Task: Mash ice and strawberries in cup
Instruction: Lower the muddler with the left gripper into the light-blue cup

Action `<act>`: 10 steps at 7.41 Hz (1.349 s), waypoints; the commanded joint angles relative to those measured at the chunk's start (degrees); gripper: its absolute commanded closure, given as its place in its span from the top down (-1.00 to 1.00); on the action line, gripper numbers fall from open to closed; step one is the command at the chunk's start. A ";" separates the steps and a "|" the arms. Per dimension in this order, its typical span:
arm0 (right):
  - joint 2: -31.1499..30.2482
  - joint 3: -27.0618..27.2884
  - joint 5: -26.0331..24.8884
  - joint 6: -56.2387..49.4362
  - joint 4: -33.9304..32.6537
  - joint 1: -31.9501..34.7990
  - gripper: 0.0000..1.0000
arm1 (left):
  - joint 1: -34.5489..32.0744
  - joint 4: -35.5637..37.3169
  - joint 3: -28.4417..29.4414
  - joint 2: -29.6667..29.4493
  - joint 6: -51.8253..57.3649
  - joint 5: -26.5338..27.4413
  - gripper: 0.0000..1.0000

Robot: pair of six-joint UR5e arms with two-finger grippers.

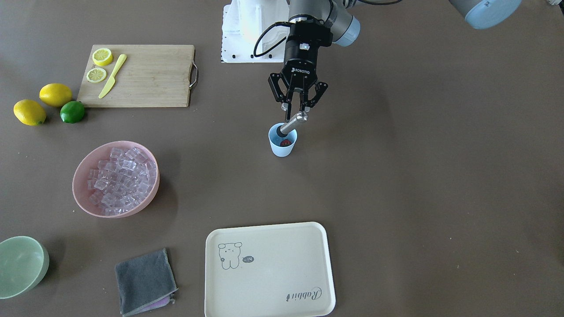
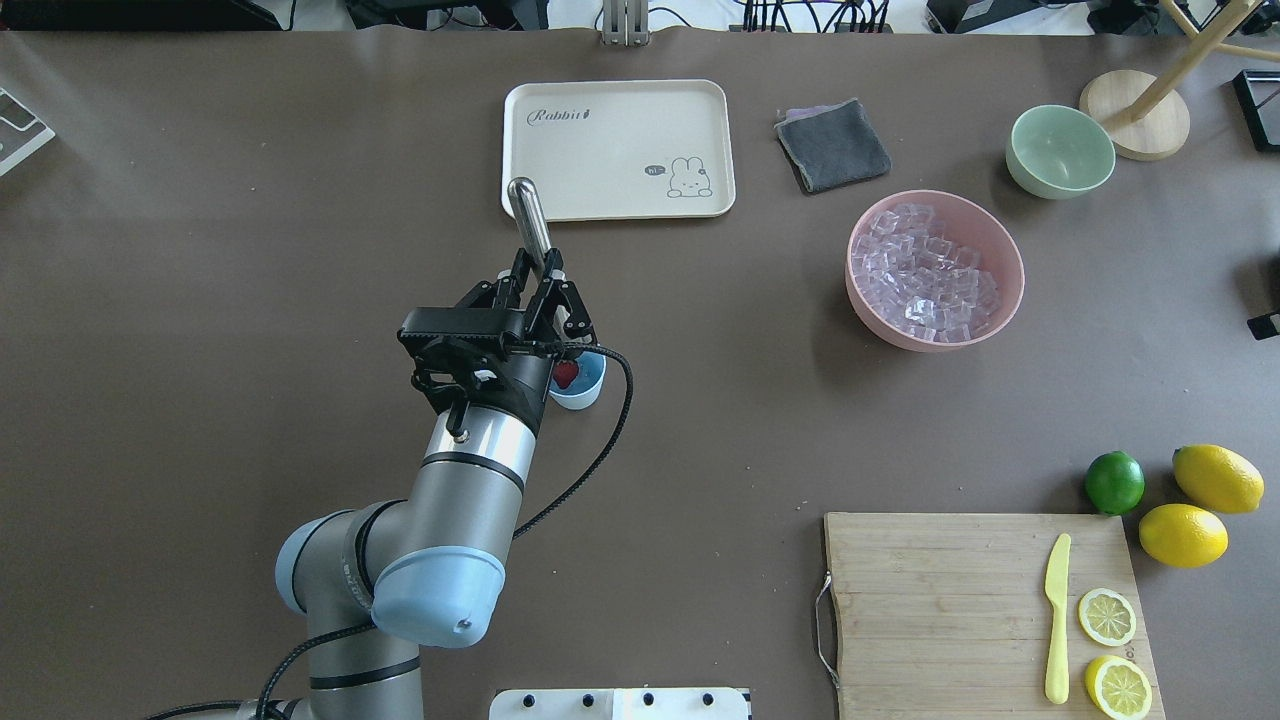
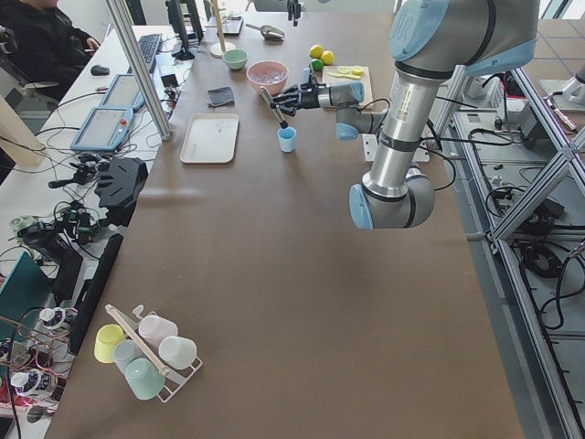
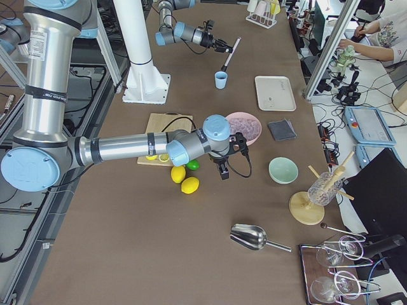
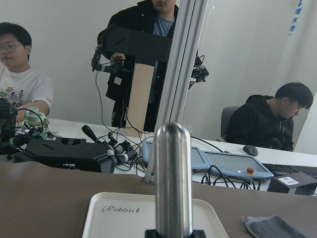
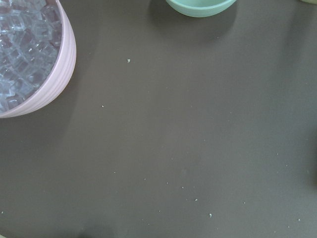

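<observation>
The light-blue cup (image 1: 282,150) stands mid-table; it also shows in the overhead view (image 2: 588,386). A red strawberry (image 1: 286,142) lies inside it. I cannot make out ice in the cup. The ice cubes (image 1: 119,178) fill the pink bowl (image 1: 83,198). My left gripper (image 1: 296,112) is shut on a metal muddler (image 1: 291,124), tilted, with its dark lower end just above the cup. The muddler's rounded top fills the left wrist view (image 5: 173,178). My right gripper (image 4: 222,170) hovers over the table between the pink bowl and the green bowl; it is open.
A cream tray (image 1: 269,268), a grey cloth (image 1: 145,281) and a pale green bowl (image 1: 20,264) lie on the far side. A cutting board (image 1: 150,77) holds lemon slices and a yellow knife. Two lemons and a lime (image 1: 72,111) sit beside it.
</observation>
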 commanded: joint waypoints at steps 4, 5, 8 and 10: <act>-0.40 0.18 0.02 -0.13 -0.01 0.38 0.97 | 0.77 -2.78 1.33 0.14 0.76 -0.16 -1.00; -0.40 0.18 0.02 -0.13 -0.01 0.38 0.97 | 0.42 -2.28 -3.72 -0.30 3.90 -0.25 -1.00; -0.66 0.45 0.02 -0.13 -0.01 0.64 0.97 | 0.68 -2.88 -4.50 -0.57 4.82 0.10 -1.00; -0.58 0.45 0.02 -0.13 -0.01 0.64 0.97 | 0.95 -3.76 1.21 -0.22 -0.18 0.01 -1.00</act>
